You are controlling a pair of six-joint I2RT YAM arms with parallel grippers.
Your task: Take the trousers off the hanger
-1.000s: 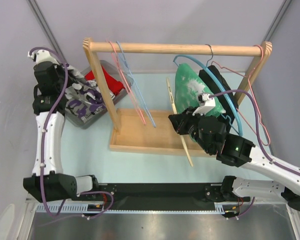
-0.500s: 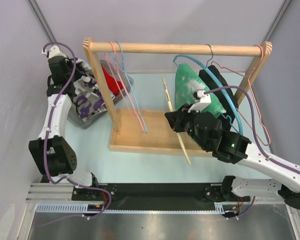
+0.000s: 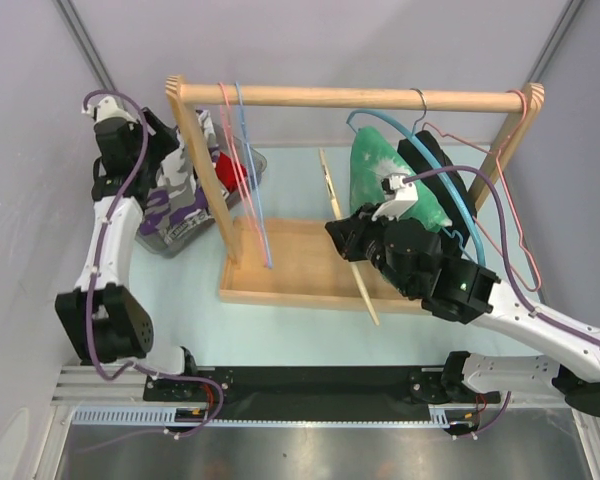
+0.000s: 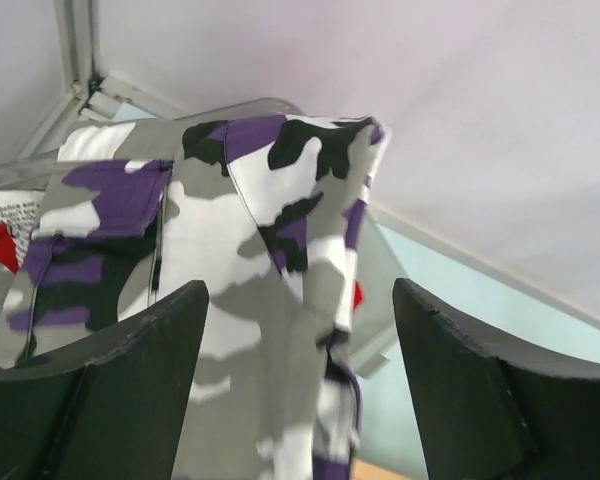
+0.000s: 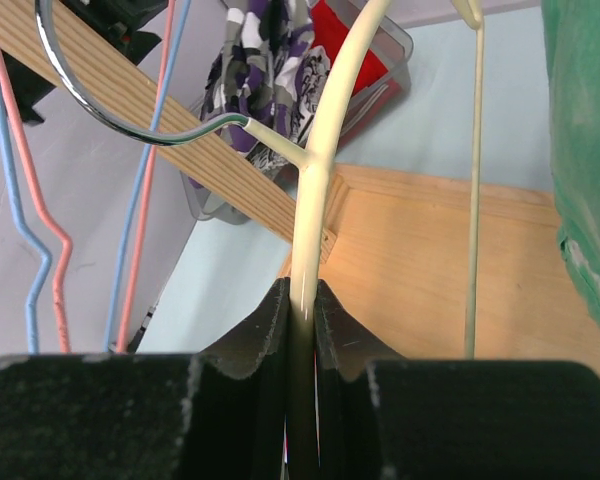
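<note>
The trousers [image 3: 177, 190], purple, white and black camouflage, drape over the grey bin [image 3: 166, 243] at the left. In the left wrist view the trousers [image 4: 230, 250] lie just beyond my left gripper [image 4: 300, 300], which is open with its jaws wide apart and nothing pinched. From above, the left gripper [image 3: 165, 140] hovers over the bin. The hanger [image 3: 342, 225], a cream wooden one with a metal hook, is bare and tilted in front of the rack. My right gripper [image 5: 302, 300] is shut on the hanger's arm [image 5: 315, 180]; in the top view the right gripper [image 3: 348, 238] is over the rack's base.
A wooden clothes rack [image 3: 360, 97] stands on a wooden base [image 3: 290, 265]. Pink and blue wire hangers [image 3: 242, 150] hang at its left end. A green garment [image 3: 380, 180] and a black garment [image 3: 435, 165] hang at its right. Red cloth [image 3: 230, 172] lies in the bin.
My left gripper has opened and let go of the trousers, which now sag onto the bin. The right gripper has carried the hanger slightly left.
</note>
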